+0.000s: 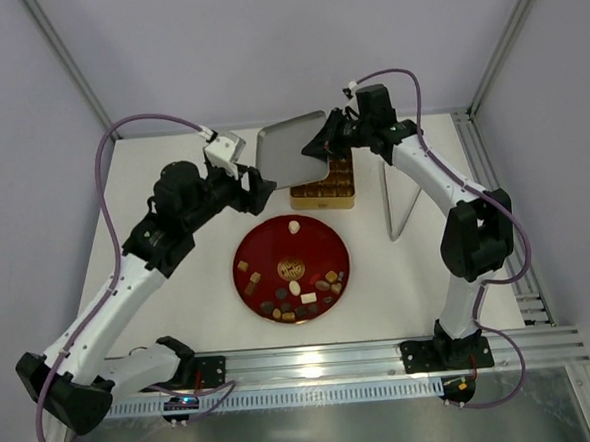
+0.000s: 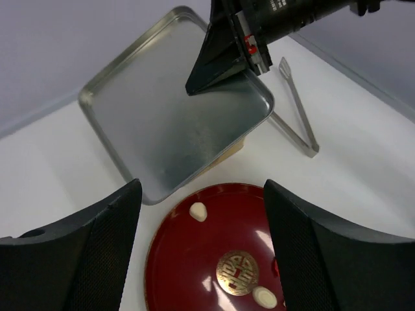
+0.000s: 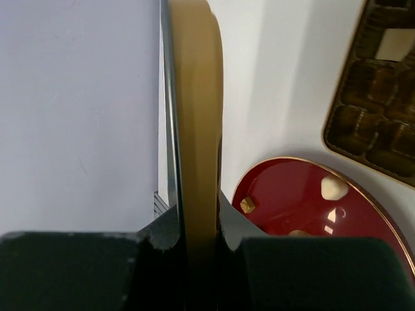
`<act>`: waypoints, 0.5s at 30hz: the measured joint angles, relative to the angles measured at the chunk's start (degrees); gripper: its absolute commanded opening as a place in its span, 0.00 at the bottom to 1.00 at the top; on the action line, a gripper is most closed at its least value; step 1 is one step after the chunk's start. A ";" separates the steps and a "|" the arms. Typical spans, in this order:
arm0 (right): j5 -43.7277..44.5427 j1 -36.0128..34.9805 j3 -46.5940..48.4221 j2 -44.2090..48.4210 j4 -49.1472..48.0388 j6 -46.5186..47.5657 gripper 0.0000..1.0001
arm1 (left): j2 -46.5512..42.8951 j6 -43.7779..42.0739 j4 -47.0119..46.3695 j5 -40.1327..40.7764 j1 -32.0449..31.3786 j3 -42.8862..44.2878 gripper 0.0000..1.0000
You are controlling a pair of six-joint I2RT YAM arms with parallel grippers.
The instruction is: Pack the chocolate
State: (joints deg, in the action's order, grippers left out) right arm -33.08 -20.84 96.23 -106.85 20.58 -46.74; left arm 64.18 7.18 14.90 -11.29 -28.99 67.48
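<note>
The chocolate (image 1: 297, 293) lies as several small brown and cream pieces on a round red plate (image 1: 258, 245), mostly along its near rim. One cream piece (image 2: 198, 211) sits by the far rim. My left gripper (image 1: 259, 194) hovers open over the plate's far-left edge, nothing between its fingers (image 2: 97, 240). My right gripper (image 1: 322, 144) is shut on the edge of a silver tin lid (image 1: 289, 147), holding it tilted above the table behind the plate. In the right wrist view the lid's gold rim (image 3: 196, 116) stands edge-on between the jaws. The gold gridded tin (image 1: 328, 187) sits under the lid's right side.
Metal tongs (image 1: 398, 203) lie on the white table right of the tin. Grey walls and frame posts enclose the back and sides. A metal rail (image 1: 313, 358) with the arm bases runs along the near edge.
</note>
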 measured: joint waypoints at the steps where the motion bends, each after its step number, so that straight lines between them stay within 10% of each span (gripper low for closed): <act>1: 0.00 0.74 0.09 0.24 1.27 0.02 0.04 | -1.88 -2.32 -1.86 2.97 -3.10 -1.84 0.75; 9: 1.51 2.38 8.33 0.50 12.98 0.42 0.04 | -1.99 -23.06 -21.59 24.11 -21.64 -16.63 0.76; 15: 2.99 2.25 10.60 2.51 17.79 0.20 0.04 | 3.08 -35.32 -32.72 30.93 -24.37 -20.94 0.75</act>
State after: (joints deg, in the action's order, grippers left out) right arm -30.09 -18.59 106.83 -104.33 38.37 -46.54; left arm 67.26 -28.14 -17.82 19.64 -53.36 46.54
